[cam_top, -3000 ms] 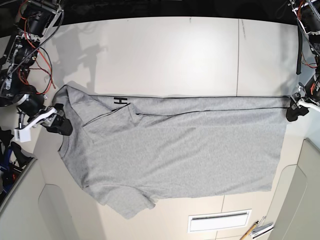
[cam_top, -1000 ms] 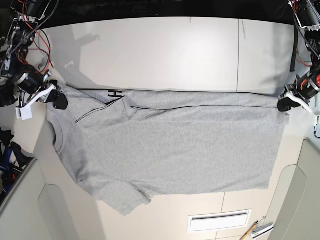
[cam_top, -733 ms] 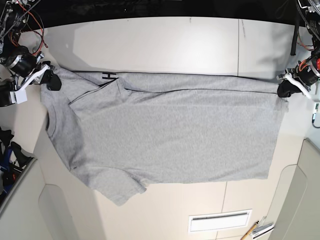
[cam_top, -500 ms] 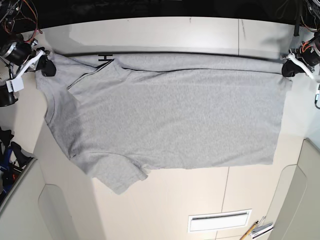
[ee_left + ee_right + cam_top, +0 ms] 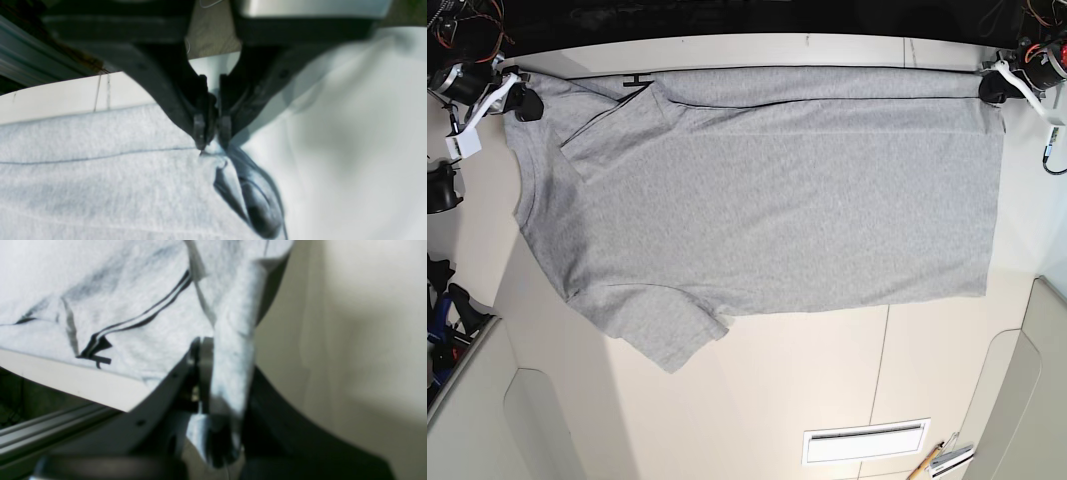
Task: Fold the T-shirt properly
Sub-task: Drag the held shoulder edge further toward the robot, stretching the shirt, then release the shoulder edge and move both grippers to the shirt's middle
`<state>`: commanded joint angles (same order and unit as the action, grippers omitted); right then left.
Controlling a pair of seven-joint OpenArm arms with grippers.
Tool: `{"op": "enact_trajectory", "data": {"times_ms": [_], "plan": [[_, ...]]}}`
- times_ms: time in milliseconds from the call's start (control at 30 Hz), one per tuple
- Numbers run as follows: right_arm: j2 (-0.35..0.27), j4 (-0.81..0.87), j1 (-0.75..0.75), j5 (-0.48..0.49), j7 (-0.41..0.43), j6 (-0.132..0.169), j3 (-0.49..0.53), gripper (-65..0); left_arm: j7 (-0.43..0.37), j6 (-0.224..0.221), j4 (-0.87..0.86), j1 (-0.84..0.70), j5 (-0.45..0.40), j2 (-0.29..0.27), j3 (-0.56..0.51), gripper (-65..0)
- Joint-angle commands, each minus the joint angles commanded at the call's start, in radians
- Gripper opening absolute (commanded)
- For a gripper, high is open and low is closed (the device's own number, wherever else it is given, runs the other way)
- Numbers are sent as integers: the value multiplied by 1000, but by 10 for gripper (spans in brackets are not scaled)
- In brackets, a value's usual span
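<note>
The light grey T-shirt (image 5: 767,190) lies spread across the table, its far edge pulled taut between both grippers. A bit of black lettering (image 5: 636,80) shows at the folded far edge. My right gripper (image 5: 522,102) is shut on the shirt's shoulder corner at the far left; the right wrist view shows grey cloth (image 5: 230,373) pinched in its jaws. My left gripper (image 5: 992,88) is shut on the hem corner at the far right; the left wrist view shows its fingertips (image 5: 210,133) closed on the cloth (image 5: 100,186). One sleeve (image 5: 672,335) lies near the front left.
The white table (image 5: 777,400) carries a seam line near the right. A vent slot (image 5: 865,440) and a pencil-like item (image 5: 932,460) lie at the front right. Cables and arm hardware crowd both far corners.
Both grippers have carried the shirt's far edge toward the back of the table, dragging the whole shirt away from the front edge and stretching it flatter.
</note>
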<state>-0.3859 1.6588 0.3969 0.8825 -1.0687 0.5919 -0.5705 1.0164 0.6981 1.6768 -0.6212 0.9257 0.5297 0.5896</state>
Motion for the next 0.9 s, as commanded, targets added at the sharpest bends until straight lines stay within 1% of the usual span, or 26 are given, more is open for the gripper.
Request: {"op": "enact_trajectory", "data": {"times_ms": [133, 367, 533, 567, 633, 667, 700, 733, 767, 833, 900], "plan": [[0, 0, 0, 0, -35, 0, 0, -650, 40, 0, 0, -17, 19, 0, 0, -650], [-2, 0, 49, 2, -24, 0, 0, -650, 42, 0, 0, -16, 21, 0, 0, -650], [-1, 0, 49, -15, -15, 0, 0, -650, 43, 0, 0, -16, 20, 0, 0, -650], [-1, 0, 49, -20, -8, -1, 0, -650, 43, 0, 0, -16, 20, 0, 0, -607], [-2, 0, 49, -27, 10, -1, 0, -438, 43, 0, 0, -16, 20, 0, 0, -490], [-1, 0, 49, -27, 19, -1, 0, -353, 43, 0, 0, -16, 20, 0, 0, -430], [-1, 0, 46, -27, 23, -1, 0, -296, 43, 0, 0, -16, 20, 0, 0, -373], [-2, 0, 45, -27, 23, -1, -1, -280, 43, 0, 0, -16, 21, 0, 0, -329], [-1, 0, 41, -27, 22, -1, -6, -281, 43, 0, 0, -16, 21, 0, 0, -307], [-1, 2, 29, -26, 22, -1, -37, -281, 43, 0, 0, -16, 23, 2, 16, -304], [-2, 5, 6, -12, 21, -1, -95, -281, 42, 0, 0, -13, 55, 2, 77, -304]]}}
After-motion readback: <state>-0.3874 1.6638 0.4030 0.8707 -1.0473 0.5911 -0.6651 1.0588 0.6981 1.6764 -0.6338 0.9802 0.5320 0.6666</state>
